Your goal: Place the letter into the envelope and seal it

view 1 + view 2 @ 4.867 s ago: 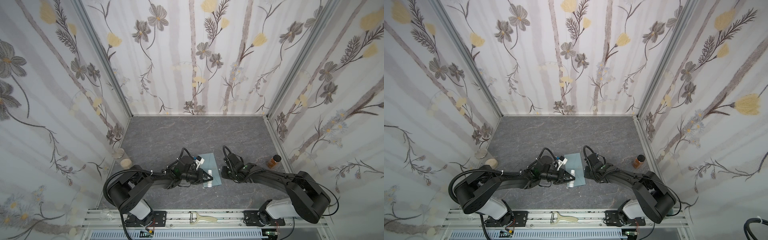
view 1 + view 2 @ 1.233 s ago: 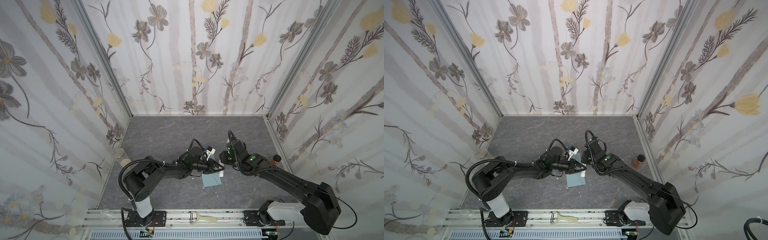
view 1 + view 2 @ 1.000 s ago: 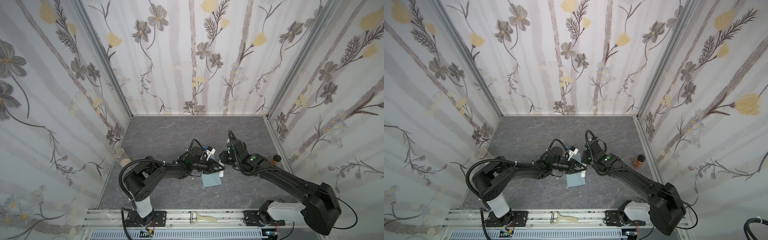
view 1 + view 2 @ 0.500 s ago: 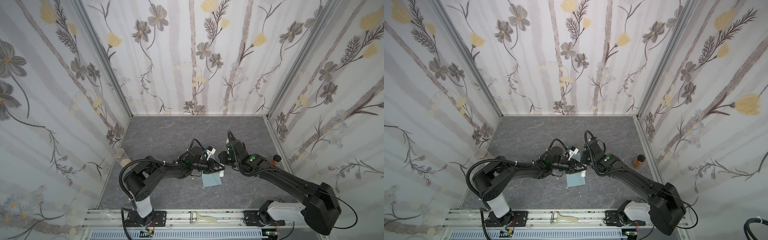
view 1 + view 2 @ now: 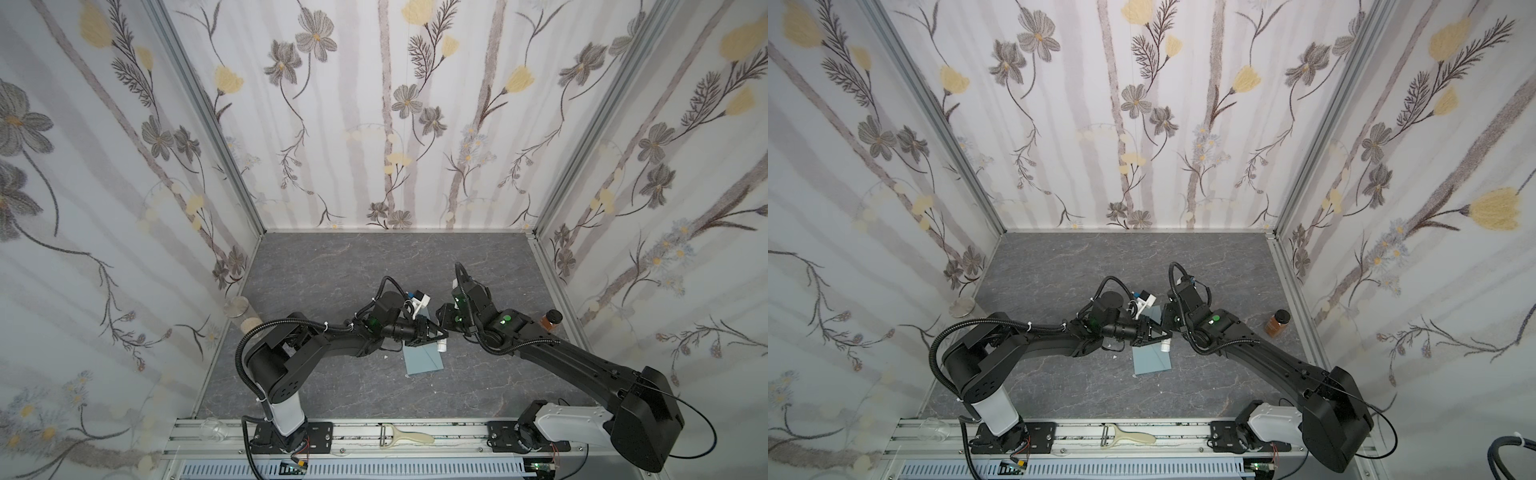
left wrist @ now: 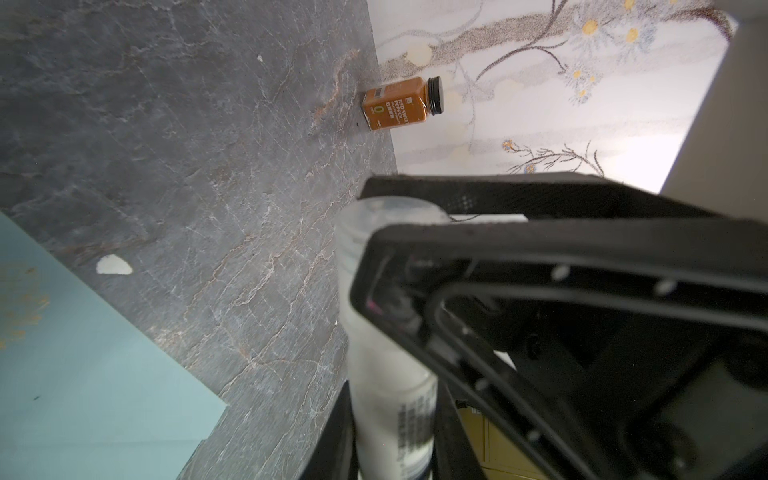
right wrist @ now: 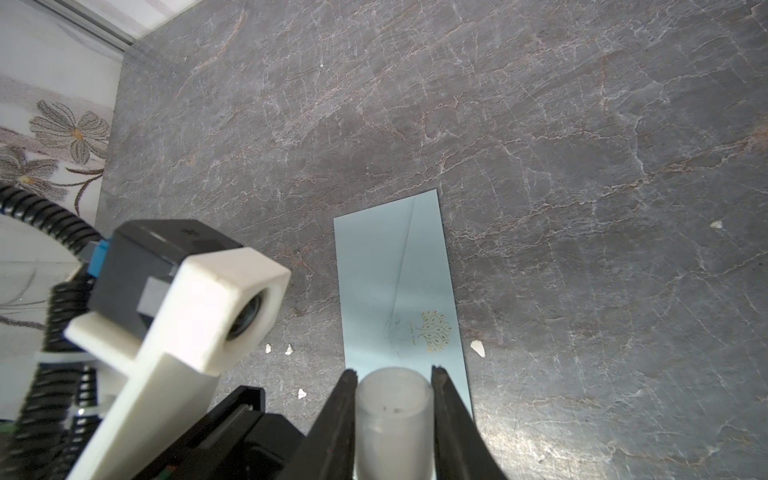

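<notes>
While left jaws pinch the glue stick (image 6: 388, 399), right jaws its cap (image 7: 392, 411) | envelope (image 7: 399, 282) beneath | spice jar (image 6: 399, 104) beside wall

A robot test cell: floral-papered panels (image 5: 374, 124) on aluminium framing (image 5: 210, 124) box a grey tabletop (image 5: 332, 266), 2 arms (image 5: 561, 357) bolted to a rail (image 5: 361, 434).

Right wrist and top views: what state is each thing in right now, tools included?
glue stick: held in the air, cap on
left tool: shut on the glue stick's body
right tool: shut on the cap
envelope: lying flat, flap looks folded down; sealed or not, cannot tell
spice jar: upright, lid on
letter: not in view
</notes>
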### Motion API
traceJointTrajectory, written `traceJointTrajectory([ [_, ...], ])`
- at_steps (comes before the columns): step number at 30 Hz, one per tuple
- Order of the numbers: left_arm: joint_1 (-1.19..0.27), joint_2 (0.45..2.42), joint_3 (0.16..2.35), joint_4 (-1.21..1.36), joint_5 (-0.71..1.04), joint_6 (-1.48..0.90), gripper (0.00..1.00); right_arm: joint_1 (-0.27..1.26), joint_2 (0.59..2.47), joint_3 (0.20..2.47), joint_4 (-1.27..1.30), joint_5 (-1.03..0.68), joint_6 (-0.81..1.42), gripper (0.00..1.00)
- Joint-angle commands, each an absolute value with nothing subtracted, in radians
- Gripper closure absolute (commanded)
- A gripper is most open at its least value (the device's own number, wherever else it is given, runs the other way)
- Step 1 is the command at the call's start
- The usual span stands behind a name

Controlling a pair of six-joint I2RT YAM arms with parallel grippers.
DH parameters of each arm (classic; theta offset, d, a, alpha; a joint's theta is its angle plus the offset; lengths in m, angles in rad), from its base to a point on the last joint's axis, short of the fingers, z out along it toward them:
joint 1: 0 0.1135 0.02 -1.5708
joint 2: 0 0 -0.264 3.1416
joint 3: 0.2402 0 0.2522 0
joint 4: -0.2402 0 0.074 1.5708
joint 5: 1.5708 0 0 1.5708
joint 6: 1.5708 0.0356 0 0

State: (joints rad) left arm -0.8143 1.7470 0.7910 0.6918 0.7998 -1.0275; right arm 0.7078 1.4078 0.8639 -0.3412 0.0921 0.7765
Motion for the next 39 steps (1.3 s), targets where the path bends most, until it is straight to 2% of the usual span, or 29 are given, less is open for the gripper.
traceJointTrajectory([
  [1,-0.812,1.737,0.788,0.738,0.800,-1.028,1.00,0.710,1.400,0.861,-0.318,0.113,0.782,0.70],
  [39,-0.795,1.706,0.769,0.739,0.761,-1.028,1.00,0.753,1.405,0.857,-0.319,0.109,0.802,0.70],
])
